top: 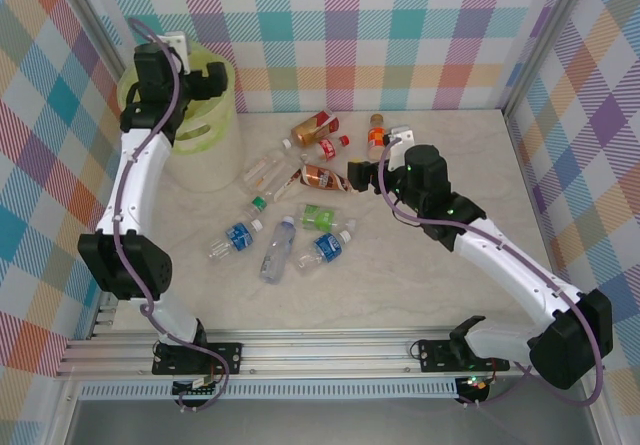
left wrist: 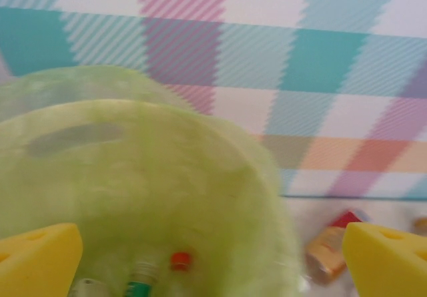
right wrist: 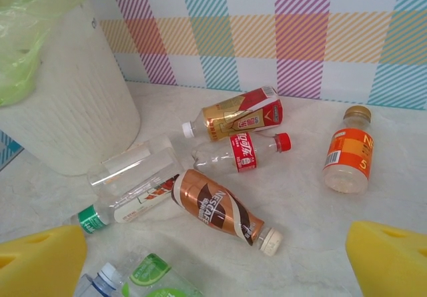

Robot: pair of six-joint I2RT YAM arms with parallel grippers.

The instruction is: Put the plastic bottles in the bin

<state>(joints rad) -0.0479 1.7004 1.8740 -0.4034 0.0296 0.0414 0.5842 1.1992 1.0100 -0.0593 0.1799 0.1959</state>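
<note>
From above: left gripper (top: 207, 82) hanging over the mouth of the bin (top: 205, 130) at the far left of the table (top: 470, 155), fingers apart and holding nothing. Right gripper (top: 352, 176) high over the middle of the table, likewise spread wide and empty, facing the loose bottles (top: 300, 205), roughly ten of them scattered on the tabletop between the bin and the right arm. Added by the left wrist camera: the bin's blurred inside, with a red cap (left wrist: 179, 260) and a green cap (left wrist: 141, 280) of bottles already lying at the bottom, and yellow pads (left wrist: 40, 260) far apart in the lower corners. Added by the right wrist camera: labels up close. Nearest the fingers, a brown bottle (right wrist: 217, 210) on its side with a white cap. Beyond it, a red-label bottle (right wrist: 243, 153) with a red cap, just beside a gold-and-red bottle (right wrist: 233, 113). Off to the right, an orange-label bottle (right wrist: 347, 150) standing upright, apart from the rest. To the left, a clear bottle (right wrist: 127, 200) with a green cap, near the bin's pale wall. At the bottom edge, part of a green-label bottle (right wrist: 150, 273).
</note>
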